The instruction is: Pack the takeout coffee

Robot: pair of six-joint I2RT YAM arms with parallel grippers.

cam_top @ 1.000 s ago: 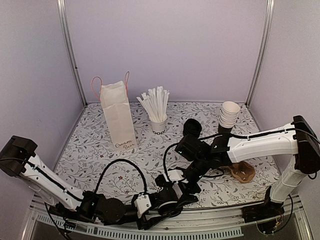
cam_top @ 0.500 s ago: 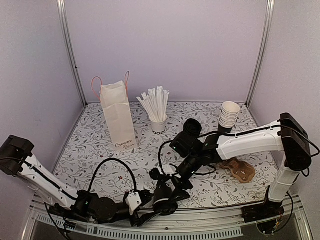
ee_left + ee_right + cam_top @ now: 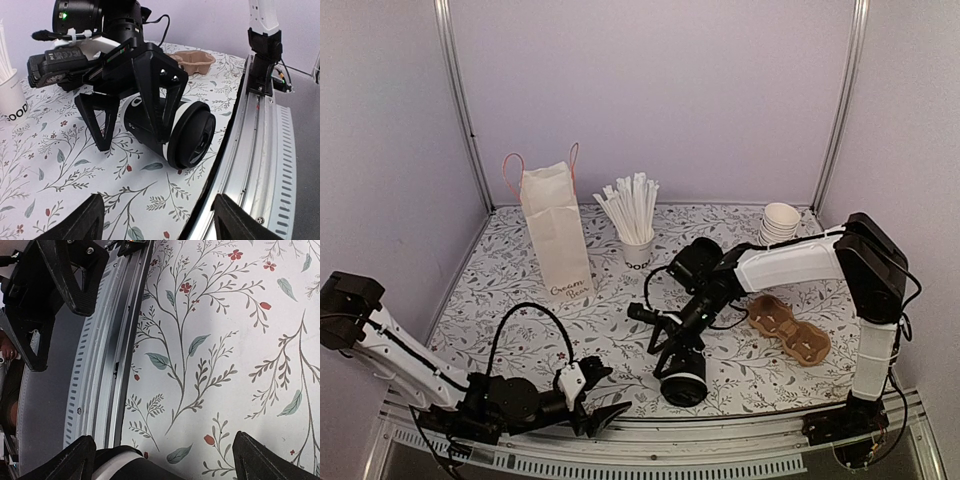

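The takeout coffee [image 3: 192, 132] lies on its side on the counter [image 3: 520, 300], just beside the front rail [image 3: 260, 150], beneath the wide-open, ungripping right end effector [image 3: 162, 440]. By the same rail, the left end effector [image 3: 157, 200] gapes empty.

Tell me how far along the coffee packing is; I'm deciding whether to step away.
Done: the takeout coffee is lidded, but it lies on its side, far from the paper bag standing at the back. In hand: the right claw is over it, open, not clearly gripping; the left claw is open and empty. Left: grip it, stand it up, put it in the bag.
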